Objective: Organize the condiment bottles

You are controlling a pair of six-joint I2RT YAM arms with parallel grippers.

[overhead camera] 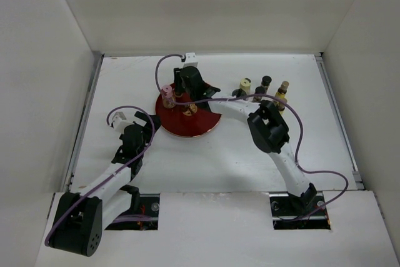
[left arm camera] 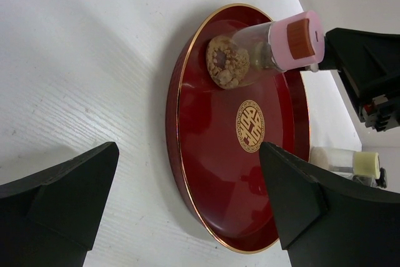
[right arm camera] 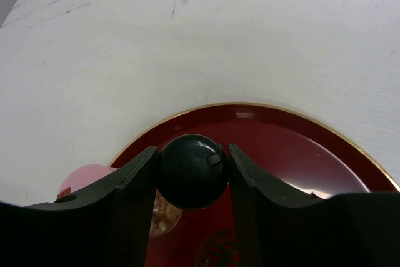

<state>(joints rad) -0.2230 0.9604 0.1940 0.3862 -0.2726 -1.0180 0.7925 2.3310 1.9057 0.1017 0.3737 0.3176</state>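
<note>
The right gripper point(right arm camera: 192, 150) pinched a black round-capped bottle point(right arm camera: 190, 182) just inside the gold rim of the round red tray point(right arm camera: 300, 142), with white tabletop point(right arm camera: 187, 42) beyond. The left gripper point(left arm camera: 189, 148) stood spread, the tray's edge just ahead and a pink-capped clear jar point(left arm camera: 275, 45) farther across.

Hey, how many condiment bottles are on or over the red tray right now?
2. The pink-capped jar stands near the red tray's far-left edge; a black-capped bottle is clamped in the right gripper over its far side. The gripper may hide others.
</note>
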